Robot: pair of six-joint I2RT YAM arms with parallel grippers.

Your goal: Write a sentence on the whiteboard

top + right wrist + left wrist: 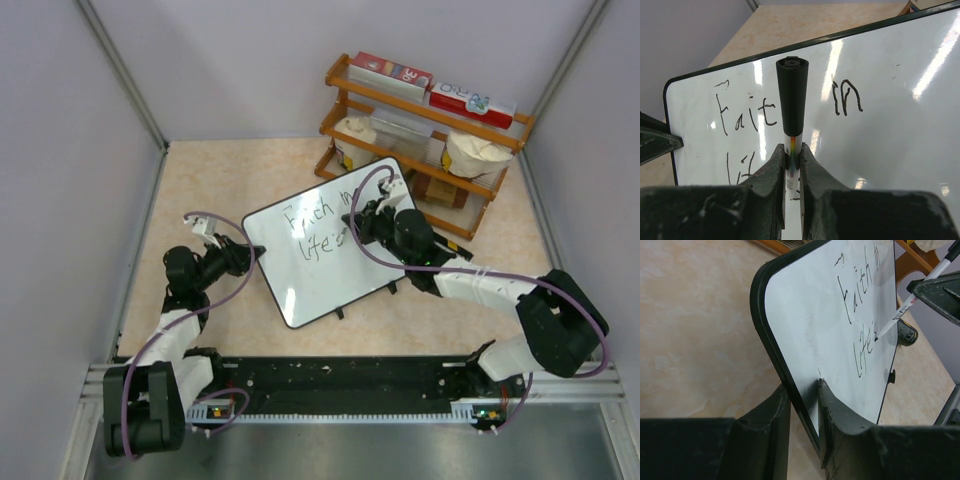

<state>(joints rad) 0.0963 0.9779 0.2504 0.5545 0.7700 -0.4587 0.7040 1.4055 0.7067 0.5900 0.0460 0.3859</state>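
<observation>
At the left edge of the whiteboard (312, 285), the left gripper (250, 252) pinches the thin black rim. The left wrist view shows one finger on the white face and the other behind the board, with the jaws of the left gripper (802, 388) closed on the rim near a rounded corner. The left arm rises from its base, folds at the elbow and reaches toward that edge with the forearm held low.

Over the right half of the whiteboard, the right arm extends from its base, with the forearm crossing the board's lower right corner and the wrist above the writing. The right gripper (792, 152) is pressed together on a marker (791, 100); the black cap end points toward the wrist camera. In the left wrist view, the marker (912, 299) slants down to the board and its tip meets the surface at the end of the second line.

The sentence (318, 225) is in black across the whiteboard's upper half and reads "Faith in" above "life's" (860, 310).

The whiteboard sits near the middle of the bench (220, 170). A wooden rack (400, 100) stands just beyond the board's far corner.
</observation>
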